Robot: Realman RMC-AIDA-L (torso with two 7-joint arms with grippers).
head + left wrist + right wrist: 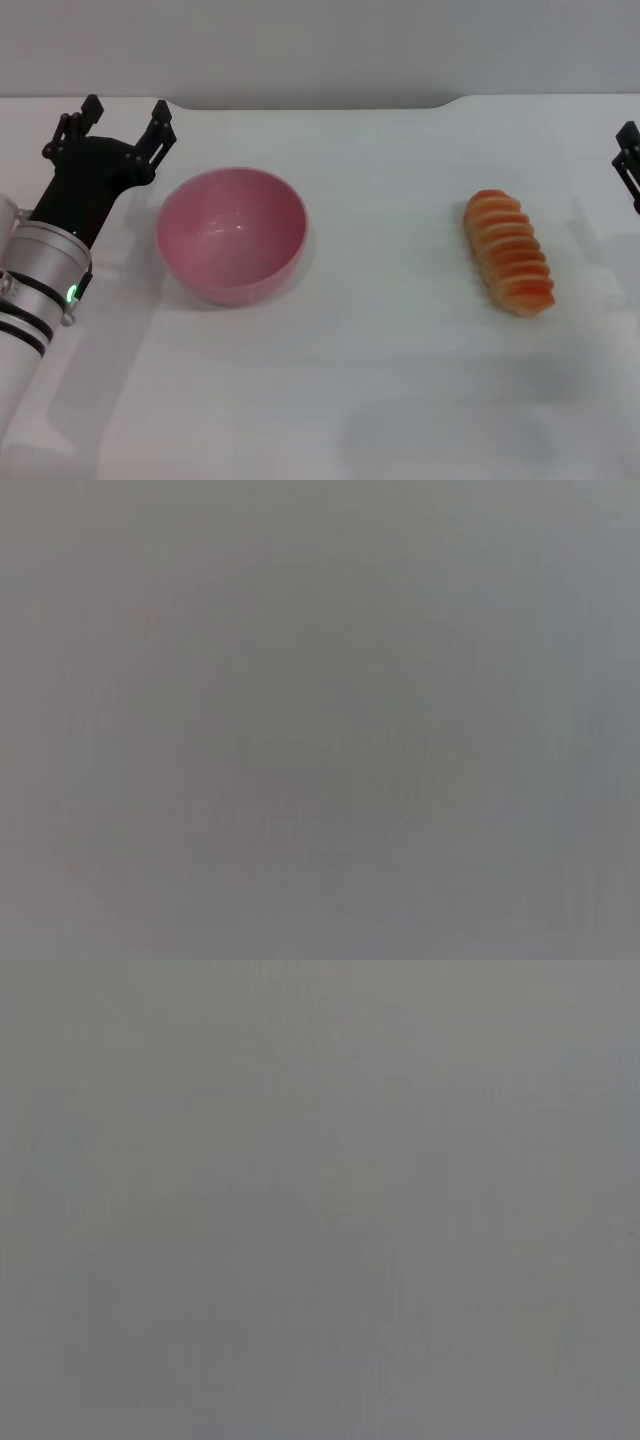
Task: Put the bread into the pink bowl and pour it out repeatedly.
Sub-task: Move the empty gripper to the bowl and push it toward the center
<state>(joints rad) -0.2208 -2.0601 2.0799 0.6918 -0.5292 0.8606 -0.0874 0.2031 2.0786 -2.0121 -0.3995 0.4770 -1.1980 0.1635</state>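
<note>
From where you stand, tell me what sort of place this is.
Probably a robot test bench, not a kitchen: a bare white table against a plain wall holds only a toy-like bread and an empty pink bowl, with the left gripper open beside the bowl and the right gripper at the table's edge.

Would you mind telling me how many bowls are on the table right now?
1. The pink bowl stands upright and empty on the table's left part, beside the open left gripper; the bread lies apart on the right. Both wrist views show nothing.
</note>
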